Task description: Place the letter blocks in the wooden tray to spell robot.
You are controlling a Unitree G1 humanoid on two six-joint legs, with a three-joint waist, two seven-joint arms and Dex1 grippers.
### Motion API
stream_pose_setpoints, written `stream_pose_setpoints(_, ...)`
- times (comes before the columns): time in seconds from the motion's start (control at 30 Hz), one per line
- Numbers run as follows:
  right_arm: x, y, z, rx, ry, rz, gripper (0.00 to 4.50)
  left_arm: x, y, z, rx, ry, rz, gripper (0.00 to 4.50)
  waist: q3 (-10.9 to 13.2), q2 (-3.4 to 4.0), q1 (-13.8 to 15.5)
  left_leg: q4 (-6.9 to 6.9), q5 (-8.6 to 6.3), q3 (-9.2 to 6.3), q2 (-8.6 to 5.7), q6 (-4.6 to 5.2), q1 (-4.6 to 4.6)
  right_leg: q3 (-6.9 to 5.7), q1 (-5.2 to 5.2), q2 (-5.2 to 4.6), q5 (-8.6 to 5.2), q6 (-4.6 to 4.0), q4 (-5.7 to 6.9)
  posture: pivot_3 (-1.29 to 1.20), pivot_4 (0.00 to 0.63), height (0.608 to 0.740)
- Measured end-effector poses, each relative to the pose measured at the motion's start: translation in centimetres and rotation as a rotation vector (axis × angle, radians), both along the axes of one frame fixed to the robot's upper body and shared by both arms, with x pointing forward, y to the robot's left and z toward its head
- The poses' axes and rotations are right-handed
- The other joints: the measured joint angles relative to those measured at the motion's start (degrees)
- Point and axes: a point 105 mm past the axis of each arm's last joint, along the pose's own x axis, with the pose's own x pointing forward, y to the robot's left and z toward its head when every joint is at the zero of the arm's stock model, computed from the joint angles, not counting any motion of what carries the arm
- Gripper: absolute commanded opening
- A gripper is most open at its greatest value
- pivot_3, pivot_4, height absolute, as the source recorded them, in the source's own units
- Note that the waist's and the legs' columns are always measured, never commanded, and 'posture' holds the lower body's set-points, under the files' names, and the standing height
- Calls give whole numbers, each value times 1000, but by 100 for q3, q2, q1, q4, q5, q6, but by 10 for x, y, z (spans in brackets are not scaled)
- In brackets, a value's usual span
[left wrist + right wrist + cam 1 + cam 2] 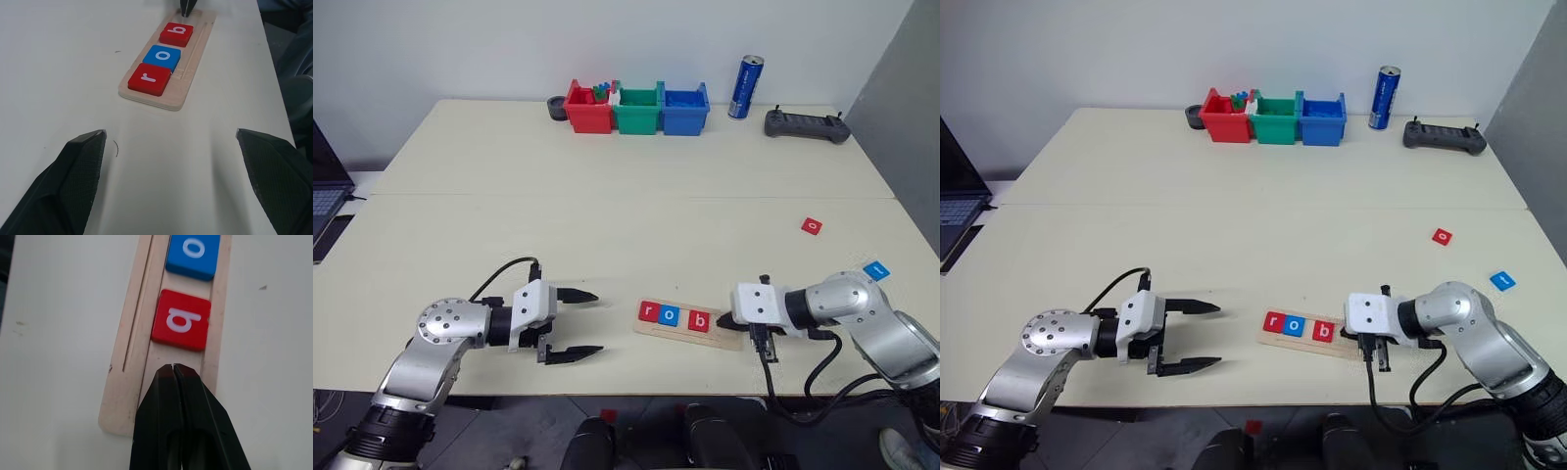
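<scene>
— Left claw (576,323), nearest us at the surface's near edge: jaws spread wide, empty, pointing along the wooden tray (688,325).
— Right claw (724,320)?
— Pinched shut on nothing, tips over the tray's bare right end, just beside the red "b" tile (700,320).
— Tray axis?
— Runs left-right along the near edge; "r" tile (649,312), blue "o" tile (670,315), "b" seated.
— Still loose?
— Red "o" tile (812,225) and a blue tile (876,269), toward the right edge, behind the right arm. Right arm nearer, I'd judge.
— Views?
— Right wrist view shows the open slot past "b"; head views show the loose tiles.
</scene>
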Motion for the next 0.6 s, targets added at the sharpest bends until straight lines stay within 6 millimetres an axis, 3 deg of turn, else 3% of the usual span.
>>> stream_pose_setpoints(0.6, 17, 4, 2, 7, -93, 17, 43, 2, 7, -6, 2, 3, 12, 4500, -1, -1, -8, 2, 0, 1, 1, 0, 5, 1, 3, 1, 0, -1, 2, 0, 150, 740)
